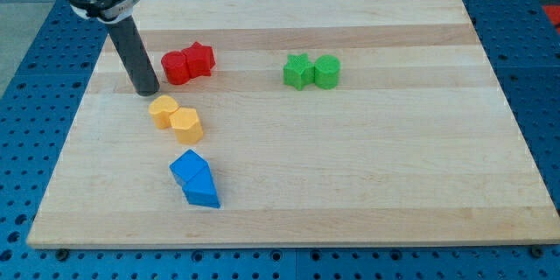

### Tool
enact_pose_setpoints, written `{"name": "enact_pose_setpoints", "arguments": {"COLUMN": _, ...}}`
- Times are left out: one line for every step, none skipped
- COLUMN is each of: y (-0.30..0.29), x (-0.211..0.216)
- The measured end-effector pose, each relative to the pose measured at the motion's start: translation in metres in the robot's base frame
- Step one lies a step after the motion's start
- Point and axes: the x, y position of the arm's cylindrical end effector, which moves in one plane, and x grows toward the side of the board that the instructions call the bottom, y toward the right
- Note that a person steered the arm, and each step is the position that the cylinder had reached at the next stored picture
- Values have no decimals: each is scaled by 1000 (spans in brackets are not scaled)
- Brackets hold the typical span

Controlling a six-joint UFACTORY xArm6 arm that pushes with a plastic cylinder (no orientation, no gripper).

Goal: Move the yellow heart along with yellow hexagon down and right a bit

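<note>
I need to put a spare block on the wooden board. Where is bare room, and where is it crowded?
Free: the whole stretch below and right of the green blocks, to the wooden board's right edge. Crowded: the view's left, where my tip sits beside the red blocks, above the yellow blocks and blue blocks.

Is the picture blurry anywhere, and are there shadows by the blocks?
Camera view: everything looks sharp, lit evenly, no strong glare on the wooden board; only small soft shadows show under the yellow heart, yellow hexagon and my tip, which sits just above the heart.
</note>
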Motion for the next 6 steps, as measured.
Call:
{"name": "enact_pose_setpoints", "arguments": {"y": 1, "x": 14}}
{"name": "enact_pose_setpoints", "arguments": {"y": 3, "x": 18}}
{"name": "enact_pose_setpoints", "arguments": {"y": 10, "x": 27}}
{"name": "enact_pose_setpoints", "arguments": {"y": 13, "x": 33}}
{"name": "enact_pose_setpoints", "arguments": {"y": 13, "x": 22}}
{"name": "enact_pose_setpoints", "arguments": {"y": 21, "x": 7}}
